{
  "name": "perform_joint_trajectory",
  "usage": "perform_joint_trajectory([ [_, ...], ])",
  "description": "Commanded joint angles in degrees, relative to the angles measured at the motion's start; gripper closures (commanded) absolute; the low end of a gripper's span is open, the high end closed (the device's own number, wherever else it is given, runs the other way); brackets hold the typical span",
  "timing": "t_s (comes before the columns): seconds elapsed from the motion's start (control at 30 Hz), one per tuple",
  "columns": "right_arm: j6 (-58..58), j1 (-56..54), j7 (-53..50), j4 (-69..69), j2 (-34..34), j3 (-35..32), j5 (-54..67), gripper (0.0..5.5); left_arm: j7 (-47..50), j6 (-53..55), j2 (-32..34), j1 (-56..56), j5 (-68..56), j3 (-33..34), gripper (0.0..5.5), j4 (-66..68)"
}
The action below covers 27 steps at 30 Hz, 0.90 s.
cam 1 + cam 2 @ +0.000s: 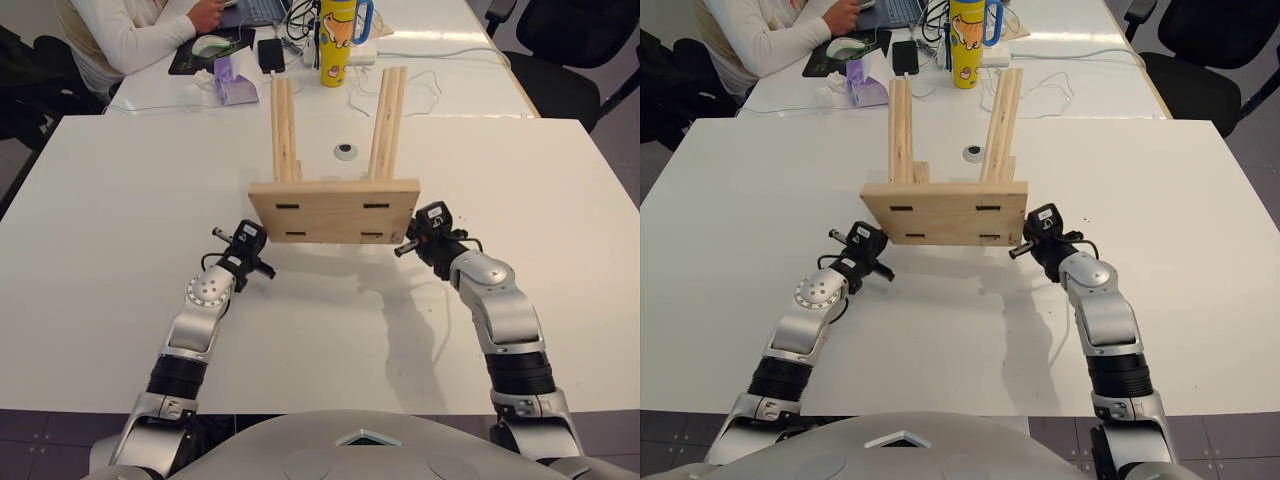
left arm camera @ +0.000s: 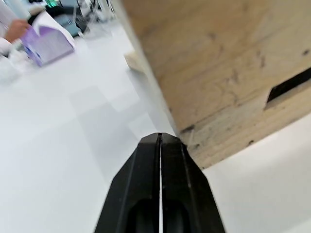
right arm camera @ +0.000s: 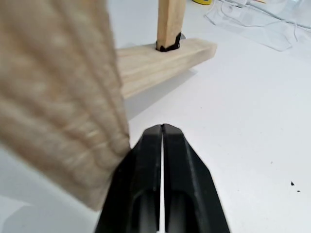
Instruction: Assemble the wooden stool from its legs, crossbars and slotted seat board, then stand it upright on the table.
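Observation:
The wooden stool lies on its side mid-table, its slotted seat board (image 1: 335, 210) standing on edge and facing me. Two pairs of legs (image 1: 286, 130) point away across the table, and a crossbar (image 3: 163, 56) joins the right-hand pair near the seat. My left gripper (image 1: 255, 240) is shut at the board's lower left corner; its tips (image 2: 160, 141) are close to that corner, holding nothing. At the board's right edge my right gripper (image 1: 420, 232) is also shut, its fingertips (image 3: 162, 130) beside the edge with nothing between them.
A small round black-and-white disc (image 1: 345, 151) sits on the table between the legs. Behind, on a second table, are a yellow mug (image 1: 340, 40), a purple tissue box (image 1: 235, 82), cables and a seated person at a laptop. Bare table lies left, right and in front.

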Motion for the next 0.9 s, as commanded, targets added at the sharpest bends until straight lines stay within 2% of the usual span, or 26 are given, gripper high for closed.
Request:
perform_joint_trajectory([
  [0.03,1.4,-4.7,2.2,-4.6,3.4,2.3,4.2,5.5,-2.2,2.8,-4.7,-7.9,-4.7,-2.2,5.48,-12.1],
  [0.2,4.2,-13.6,-1.5,-7.9,5.9,-3.4,6.5,5.5,-1.8,7.7,-4.5,-12.2,-6.5,-0.6,5.48,-18.4],
  [0.4,6.4,-21.7,-4.0,-8.9,6.6,-7.7,7.3,5.5,-1.5,9.6,-4.2,-13.9,-6.5,-0.5,5.48,-19.9],
  [0.67,6.8,-20.8,-3.1,-8.2,5.1,-6.3,6.5,5.5,-0.2,10.7,-3.9,-15.6,-6.5,1.0,5.48,-21.2],
  [0.9,3.3,-15.4,-2.1,-4.8,1.6,-5.0,4.2,5.5,0.5,7.4,-1.2,-8.4,-4.3,2.1,5.48,-16.2],
])
